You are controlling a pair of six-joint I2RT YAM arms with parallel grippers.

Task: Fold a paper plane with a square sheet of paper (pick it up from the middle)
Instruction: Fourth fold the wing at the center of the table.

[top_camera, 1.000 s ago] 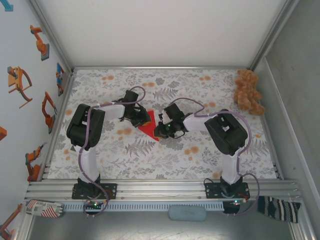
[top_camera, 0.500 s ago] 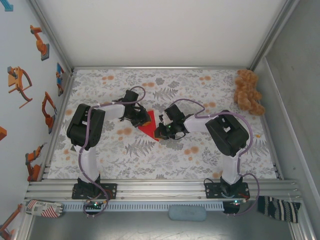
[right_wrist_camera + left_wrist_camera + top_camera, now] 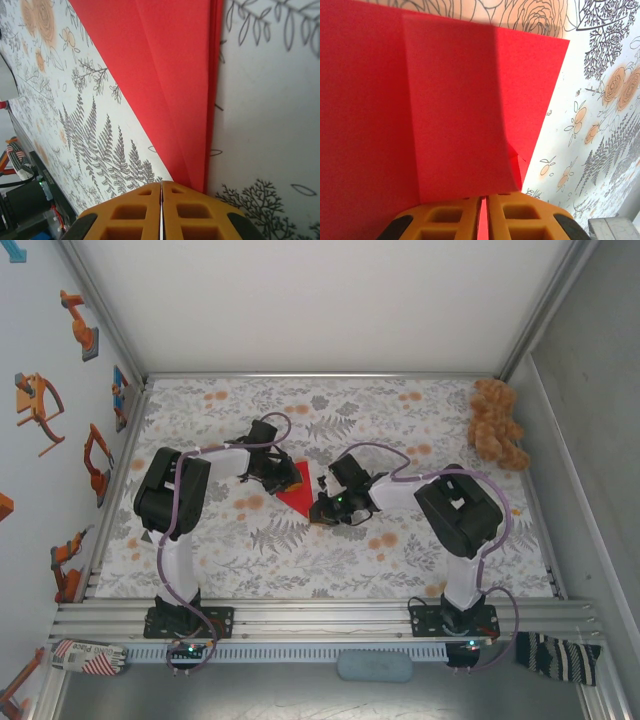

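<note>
The square sheet of paper point(image 3: 297, 498) is bright red and lies folded into a pointed wedge on the floral table, between my two grippers. The left gripper point(image 3: 289, 478) sits at the wedge's far left edge. In the left wrist view its orange fingers point(image 3: 450, 220) are nearly shut on a raised red fold, and the layered paper point(image 3: 455, 110) spreads ahead of the left gripper point(image 3: 484, 197). The right gripper point(image 3: 322, 512) is at the near pointed end. In the right wrist view the right gripper point(image 3: 161, 184) is shut, its tips right at the narrow tip of the paper point(image 3: 175, 75).
A brown teddy bear point(image 3: 497, 424) sits in the far right corner. The floral cloth point(image 3: 400, 550) covers the table inside metal frame rails. A grey-blue pad point(image 3: 374, 666) and a striped cloth point(image 3: 556, 655) lie in front of the arm bases.
The right gripper has shifted slightly toward the near side, along the paper's pointed end. The left gripper and the paper have stayed put.
</note>
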